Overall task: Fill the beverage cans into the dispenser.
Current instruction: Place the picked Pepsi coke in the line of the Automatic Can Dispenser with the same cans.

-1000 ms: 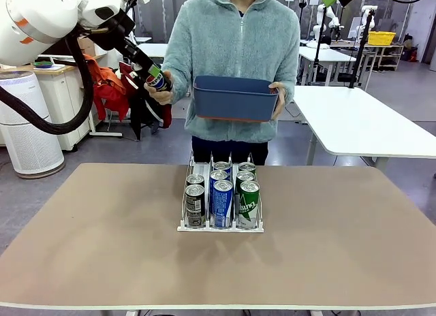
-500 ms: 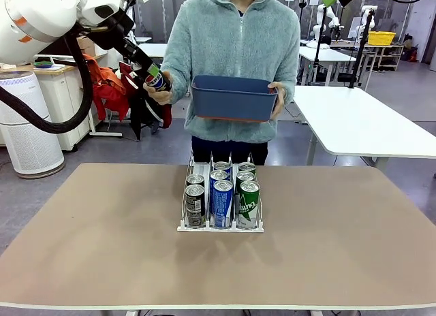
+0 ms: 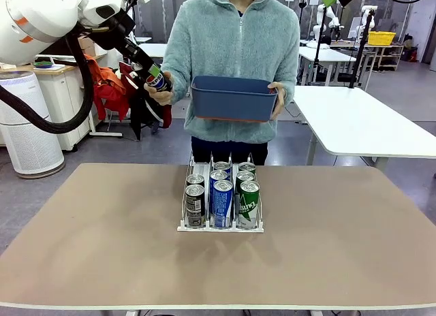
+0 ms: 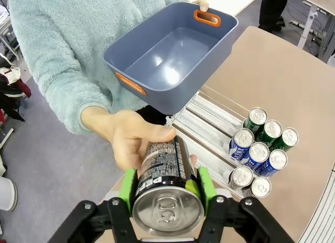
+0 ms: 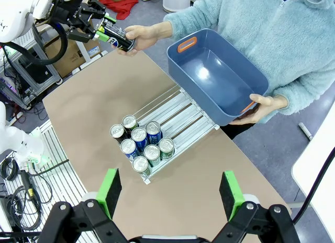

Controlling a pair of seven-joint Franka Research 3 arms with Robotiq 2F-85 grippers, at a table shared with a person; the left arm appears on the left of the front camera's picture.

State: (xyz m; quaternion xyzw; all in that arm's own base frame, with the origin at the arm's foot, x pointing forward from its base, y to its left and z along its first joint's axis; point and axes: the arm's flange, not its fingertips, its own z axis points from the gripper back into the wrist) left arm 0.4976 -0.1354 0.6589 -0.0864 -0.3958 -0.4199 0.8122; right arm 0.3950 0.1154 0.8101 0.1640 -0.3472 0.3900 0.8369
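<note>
1. The dispenser (image 3: 221, 201) stands on the tan table (image 3: 102, 248), near the middle and a little toward the person's side. It serves as the landmark below.
2. Eight beverage cans (image 3: 223, 204) stand upright in its three lanes: two dark ones in the lane on the robot's left, three blue ones in the middle lane, three green ones in the lane on the robot's right. All are packed toward the robot-side end.
3. In the right wrist view the far ends of the lanes (image 5: 178, 113), toward the person, are bare rail with open room behind the cans.
4. One more dark can (image 4: 165, 176) is up in the air, above and beyond the dispenser's far-left corner, past the table's far edge.
5. The left gripper (image 4: 166, 188) is clamped on that can, green pads (image 4: 127, 186) pressed to both sides, silver top facing the wrist camera.
6. The person's hand (image 4: 128, 139) also wraps the can's far end, touching it.
7. The person's other hand (image 3: 278, 98) holds a blue bin (image 3: 234, 97) above the dispenser's far end, well clear of the cans; its inside is bare in both wrist views.
8. The right gripper (image 5: 171, 192) hangs high over the table on the robot's side of the dispenser, fingers spread wide, holding nothing.
9. The tabletop around the dispenser is open on every side out to the table edges.
</note>
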